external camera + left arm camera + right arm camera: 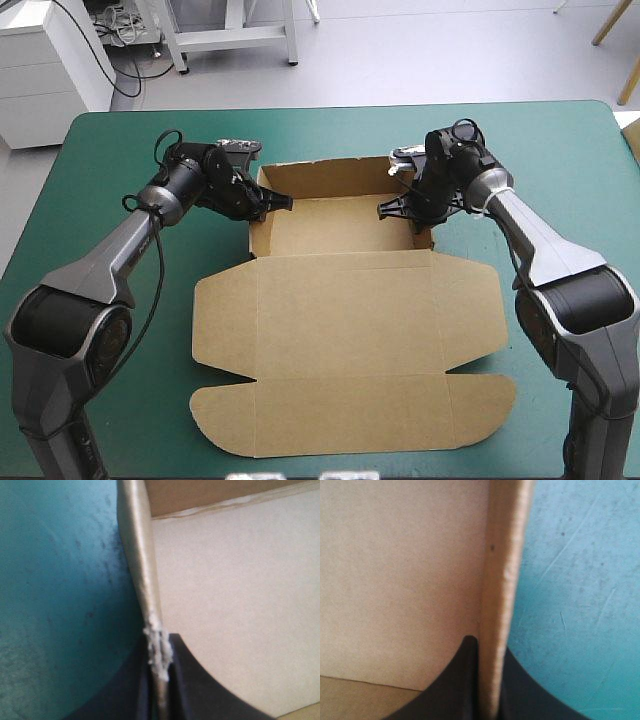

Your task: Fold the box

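Note:
The brown box lies in the middle of the teal-green cover, its lid and flaps flat toward the near edge and a tray with raised walls at the far end. My left gripper is shut on the tray's left side wall, the wall's edge running up between the black fingers. My right gripper is shut on the right side wall in the same way, one finger inside the tray, the other outside over the cover.
The tray's far wall stands upright between the two grippers. Bare teal-green cover surrounds the box on every side. White furniture stands beyond the table's far left corner.

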Controlling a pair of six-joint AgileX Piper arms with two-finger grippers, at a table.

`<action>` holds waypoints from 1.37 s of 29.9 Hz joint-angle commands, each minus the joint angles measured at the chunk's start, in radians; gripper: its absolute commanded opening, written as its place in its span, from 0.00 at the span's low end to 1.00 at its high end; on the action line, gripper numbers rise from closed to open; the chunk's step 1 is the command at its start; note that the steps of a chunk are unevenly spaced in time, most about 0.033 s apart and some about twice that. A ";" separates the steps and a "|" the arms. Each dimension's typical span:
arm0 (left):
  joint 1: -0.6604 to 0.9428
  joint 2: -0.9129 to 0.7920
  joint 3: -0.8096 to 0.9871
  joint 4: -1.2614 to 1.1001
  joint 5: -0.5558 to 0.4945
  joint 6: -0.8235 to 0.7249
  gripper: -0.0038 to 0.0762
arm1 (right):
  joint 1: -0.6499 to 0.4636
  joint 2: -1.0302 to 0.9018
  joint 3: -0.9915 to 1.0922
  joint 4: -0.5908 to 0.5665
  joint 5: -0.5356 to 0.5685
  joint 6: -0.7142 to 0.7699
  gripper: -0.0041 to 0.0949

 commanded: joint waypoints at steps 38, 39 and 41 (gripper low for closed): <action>0.003 -0.185 -0.417 0.028 0.323 0.095 0.56 | -0.001 -0.316 -0.186 -0.013 -0.038 -0.077 0.51; 0.003 -0.219 -0.417 0.028 0.323 0.096 0.56 | -0.001 -0.330 -0.186 -0.011 -0.038 -0.077 0.51; 0.003 -0.271 -0.416 0.026 0.323 0.099 0.56 | -0.001 -0.355 -0.186 0.004 -0.038 -0.077 0.51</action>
